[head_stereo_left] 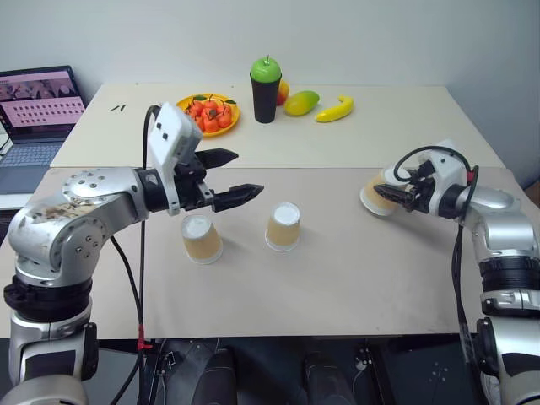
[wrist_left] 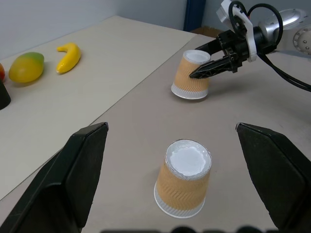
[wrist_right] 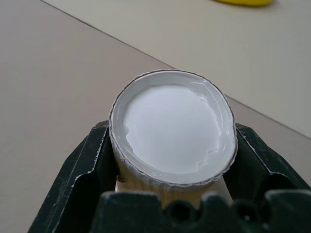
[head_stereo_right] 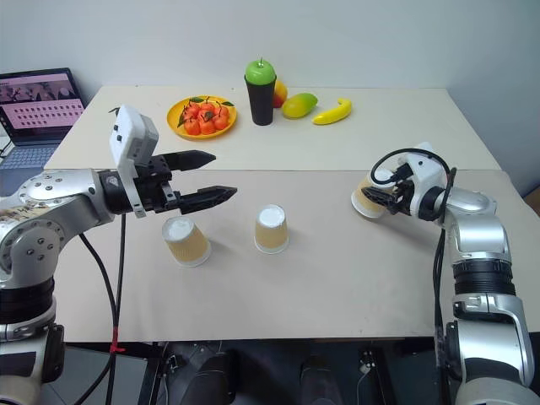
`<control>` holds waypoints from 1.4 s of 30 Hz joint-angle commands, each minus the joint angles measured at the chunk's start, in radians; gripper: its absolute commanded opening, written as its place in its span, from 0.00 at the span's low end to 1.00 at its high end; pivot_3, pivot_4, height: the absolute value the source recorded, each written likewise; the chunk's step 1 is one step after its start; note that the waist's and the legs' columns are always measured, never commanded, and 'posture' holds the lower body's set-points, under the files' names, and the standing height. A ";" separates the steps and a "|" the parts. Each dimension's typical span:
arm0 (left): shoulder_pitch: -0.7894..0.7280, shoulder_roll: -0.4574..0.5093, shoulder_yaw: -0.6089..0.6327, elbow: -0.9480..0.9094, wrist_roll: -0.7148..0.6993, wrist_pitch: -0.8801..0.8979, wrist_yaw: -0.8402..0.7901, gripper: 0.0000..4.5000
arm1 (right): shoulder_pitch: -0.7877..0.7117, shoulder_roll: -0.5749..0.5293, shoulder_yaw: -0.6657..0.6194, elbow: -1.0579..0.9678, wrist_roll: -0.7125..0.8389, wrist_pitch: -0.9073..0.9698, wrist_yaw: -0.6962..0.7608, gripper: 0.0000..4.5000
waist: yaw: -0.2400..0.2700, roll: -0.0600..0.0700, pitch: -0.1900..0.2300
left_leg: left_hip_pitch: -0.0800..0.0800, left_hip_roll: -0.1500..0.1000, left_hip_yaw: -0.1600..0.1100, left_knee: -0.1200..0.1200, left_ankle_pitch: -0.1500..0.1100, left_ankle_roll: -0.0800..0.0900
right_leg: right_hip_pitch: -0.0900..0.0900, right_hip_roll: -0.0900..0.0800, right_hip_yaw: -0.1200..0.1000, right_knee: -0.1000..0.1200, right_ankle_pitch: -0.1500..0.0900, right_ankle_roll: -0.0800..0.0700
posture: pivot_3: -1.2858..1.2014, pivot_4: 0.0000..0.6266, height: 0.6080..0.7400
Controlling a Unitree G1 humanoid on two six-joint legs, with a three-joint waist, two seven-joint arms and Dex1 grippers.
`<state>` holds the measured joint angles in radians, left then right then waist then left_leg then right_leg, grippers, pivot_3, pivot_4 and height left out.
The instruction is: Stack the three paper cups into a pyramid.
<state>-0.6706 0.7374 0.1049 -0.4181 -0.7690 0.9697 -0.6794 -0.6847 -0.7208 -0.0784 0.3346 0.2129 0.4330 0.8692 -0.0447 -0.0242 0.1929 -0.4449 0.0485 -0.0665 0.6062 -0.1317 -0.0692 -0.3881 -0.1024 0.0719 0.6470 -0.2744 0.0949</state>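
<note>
- The right gripper (head_stereo_left: 403, 196), at the right of the head view, has its two black fingers pressed against the sides of one paper cup (head_stereo_left: 377, 195). The right wrist view shows that cup's white base (wrist_right: 172, 128) wedged between the two fingers.
- That held cup is tilted, its rim just above or on the table (head_stereo_left: 354, 278); I cannot tell which.
- The left gripper (head_stereo_left: 238, 175), at centre left, has its fingers spread wide and holds nothing. It hangs above and between the other two cups.
- Three tan paper cups in all: the held one, one upside down at lower centre left (head_stereo_left: 201, 237), and one upside down at centre (head_stereo_left: 283, 225). These two stand apart, not touching.
- At the top of the view: one black cup (head_stereo_left: 265, 97) with one green apple (head_stereo_left: 266, 70) on it, one yellow plate (head_stereo_left: 198, 103) of small red fruit, one mango (head_stereo_left: 301, 103), one banana (head_stereo_left: 335, 109).
- One laptop (head_stereo_left: 35, 118) sits at the upper left; its screen text is too small to read.
</note>
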 commanded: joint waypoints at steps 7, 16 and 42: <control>-0.026 -0.018 -0.012 0.011 0.027 -0.052 -0.018 1.00 | 0.110 0.039 0.078 -0.346 0.070 0.160 0.028 0.63 | 0.008 0.000 0.000 | 0.000 0.000 0.000 0.001 0.000 0.000 | 0.000 0.000 0.000 0.000 0.000 0.000 | 0.52 0.24 0.96; -0.026 -0.020 -0.016 0.017 0.039 -0.062 -0.018 1.00 | 0.176 0.104 0.121 -0.468 0.099 0.238 0.003 0.63 | 0.003 0.000 0.000 | 0.000 0.000 0.000 0.001 0.000 0.000 | 0.000 0.000 0.000 0.001 0.000 0.000 | 0.52 0.24 0.96; -0.037 -0.035 -0.019 0.017 0.046 -0.062 -0.004 1.00 | 0.162 0.164 0.142 -0.533 0.126 0.301 -0.038 0.98 | 0.003 0.000 0.000 | 0.000 0.000 0.000 0.001 0.000 0.000 | 0.000 0.000 0.000 0.000 0.000 0.000 | 0.52 0.24 0.96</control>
<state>-0.6758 0.7028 0.0711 -0.3791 -0.7266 0.9316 -0.6870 -0.4983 -0.5621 0.0878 -0.1563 0.3031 0.7246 0.8377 -0.0415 -0.0245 0.1928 -0.4450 0.0487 -0.0668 0.6070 -0.1317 -0.0692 -0.3881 -0.1023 0.0717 0.6475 -0.2743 0.0949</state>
